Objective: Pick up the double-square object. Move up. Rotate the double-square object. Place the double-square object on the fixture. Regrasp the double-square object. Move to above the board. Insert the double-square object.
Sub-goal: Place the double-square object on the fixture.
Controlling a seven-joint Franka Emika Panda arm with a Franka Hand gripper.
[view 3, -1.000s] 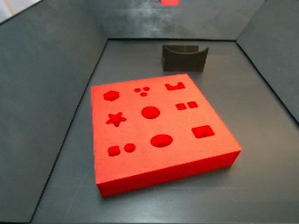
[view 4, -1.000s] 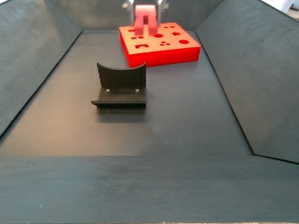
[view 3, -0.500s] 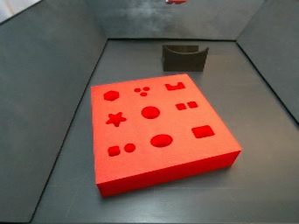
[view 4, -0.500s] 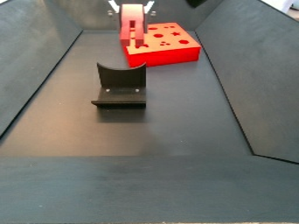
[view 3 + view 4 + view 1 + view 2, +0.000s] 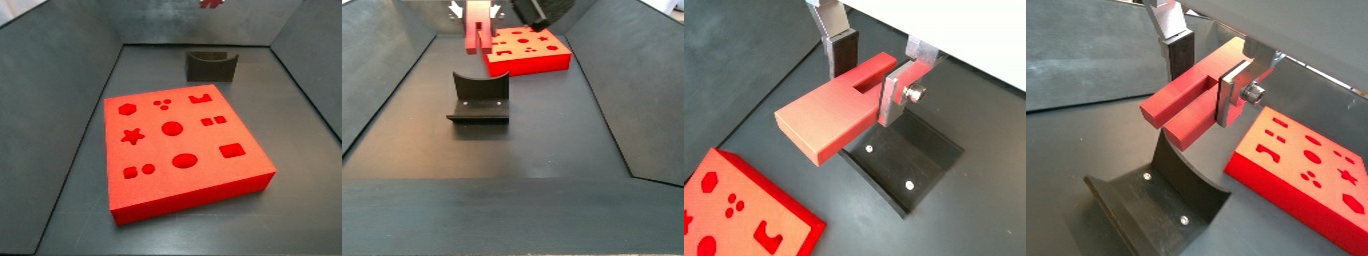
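My gripper (image 5: 869, 72) is shut on the double-square object (image 5: 831, 115), a red-pink elongated block with a slot along one face, and carries it in the air. Both wrist views show the silver fingers (image 5: 1229, 92) clamping one end of the block (image 5: 1184, 102). The dark fixture (image 5: 905, 162) lies on the floor directly beneath the block (image 5: 476, 30). In a side view the gripper (image 5: 474, 11) hangs high above the far end of the fixture (image 5: 478, 98), left of the red board (image 5: 529, 50). Only a red scrap of the block (image 5: 211, 3) shows at the picture's upper edge.
The board (image 5: 181, 145) lies flat with star, hexagon, circle, square and oval recesses. Sloping dark walls (image 5: 382, 90) enclose the floor on both sides. The fixture (image 5: 210, 66) stands beyond the board near the back wall.
The gripper has carried the block away from above the board toward the fixture. The block has turned and now shows its two prongs and the slot between them in a side view.
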